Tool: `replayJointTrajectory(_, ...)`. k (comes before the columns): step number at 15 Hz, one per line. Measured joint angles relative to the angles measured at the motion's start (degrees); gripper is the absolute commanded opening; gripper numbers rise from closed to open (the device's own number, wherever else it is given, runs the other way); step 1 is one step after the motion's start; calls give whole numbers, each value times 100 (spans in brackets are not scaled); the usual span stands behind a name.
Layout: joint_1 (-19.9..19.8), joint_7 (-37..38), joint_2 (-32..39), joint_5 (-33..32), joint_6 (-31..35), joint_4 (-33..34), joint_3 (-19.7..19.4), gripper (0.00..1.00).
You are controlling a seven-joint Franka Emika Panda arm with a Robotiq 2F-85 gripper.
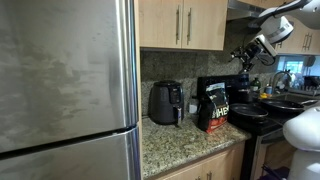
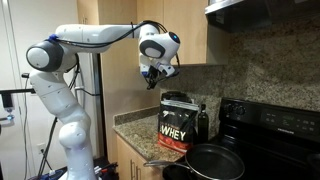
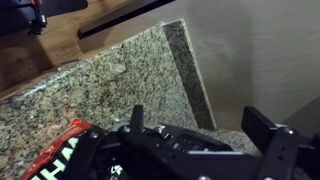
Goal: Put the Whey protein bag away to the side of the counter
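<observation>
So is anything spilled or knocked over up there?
No, nothing stands out. The Whey protein bag stands upright on the counter next to the stove. The air fryer sits upright nearby, and no spill shows. The gripper hangs open above the bag, not touching it.

Air fryer (image 1: 165,102) and stove (image 2: 270,125) hem the bag (image 1: 213,106).

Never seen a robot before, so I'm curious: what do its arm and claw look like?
The arm is glossy white, made of rounded tube segments with dark rings at joints. The gripper is black and blocky, with two squarish fingers.
</observation>
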Motion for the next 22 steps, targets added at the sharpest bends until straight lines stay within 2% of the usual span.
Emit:
replayJointTrajectory(7, 150, 934, 684, 19, 3138, -385, 719, 100)
replayJointTrajectory(8, 186, 1130, 737, -62, 3347, -392, 788, 100)
replayJointTrajectory(13, 239, 1205, 764, -152, 3425, -389, 769, 100)
replayJointTrajectory(19, 354, 1642, 1402, -254, 4850, -405, 841, 100)
replayJointTrajectory(22, 418, 2078, 1668, -462, 5164, -408, 855, 100)
